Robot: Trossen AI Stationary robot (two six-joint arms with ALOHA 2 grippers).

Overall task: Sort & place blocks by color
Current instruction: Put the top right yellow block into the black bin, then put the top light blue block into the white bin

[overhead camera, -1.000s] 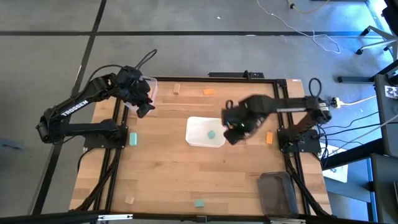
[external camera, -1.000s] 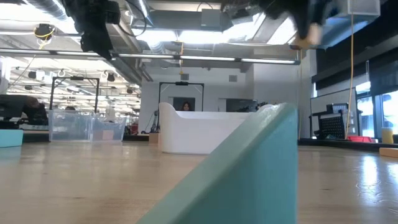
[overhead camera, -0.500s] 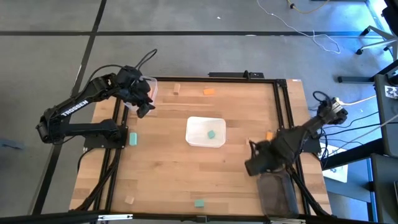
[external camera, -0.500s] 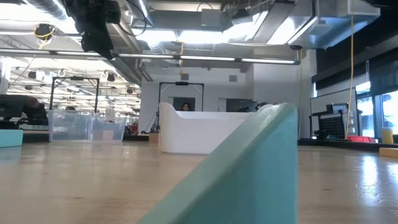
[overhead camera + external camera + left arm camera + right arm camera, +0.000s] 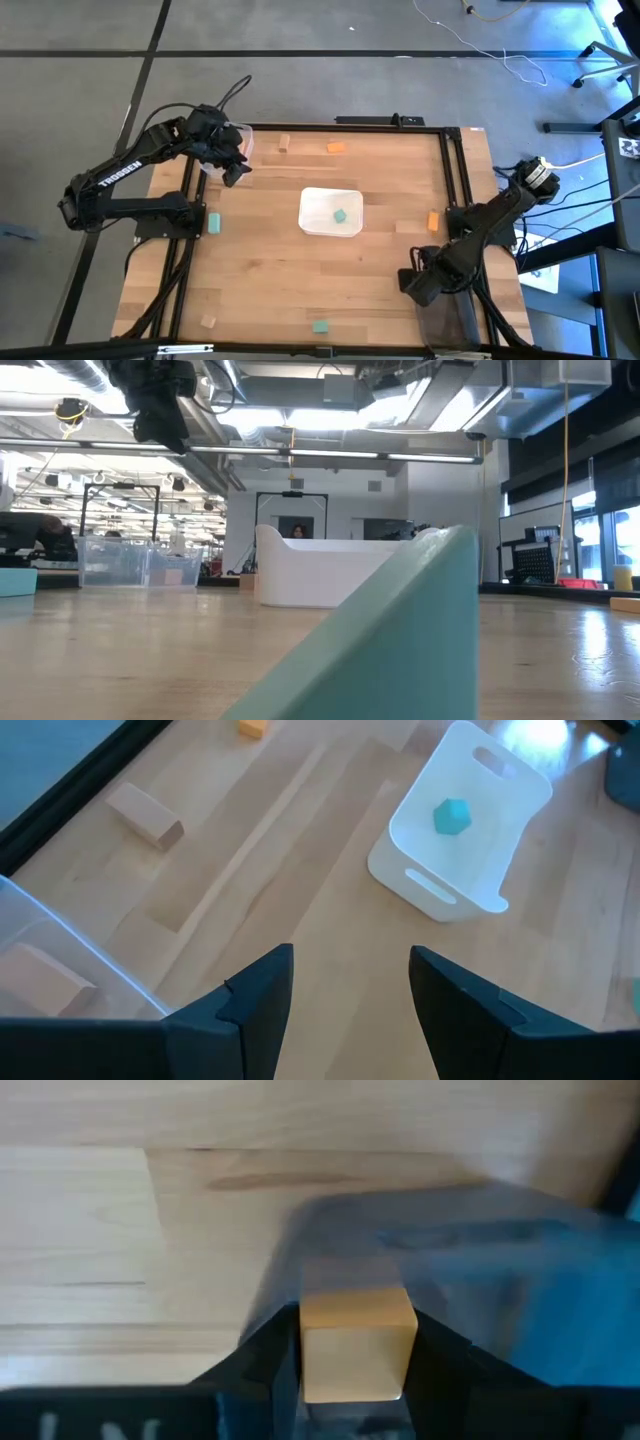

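The right hand [image 5: 418,287], at the lower right of the high view, has its two fingers closed on a pale wood block [image 5: 357,1342], above a clear tub [image 5: 470,1270]. The left hand [image 5: 233,171], upper left, is partly open and holds nothing; one teal block [image 5: 341,215] lies in the white tray [image 5: 316,205] mid-counter.

A teal block [image 5: 341,215] lies in the white tray [image 5: 313,222]. Orange blocks [image 5: 335,148] and pale wood blocks [image 5: 284,142] dot the light wooden table [image 5: 270,270]. Both arms are black.
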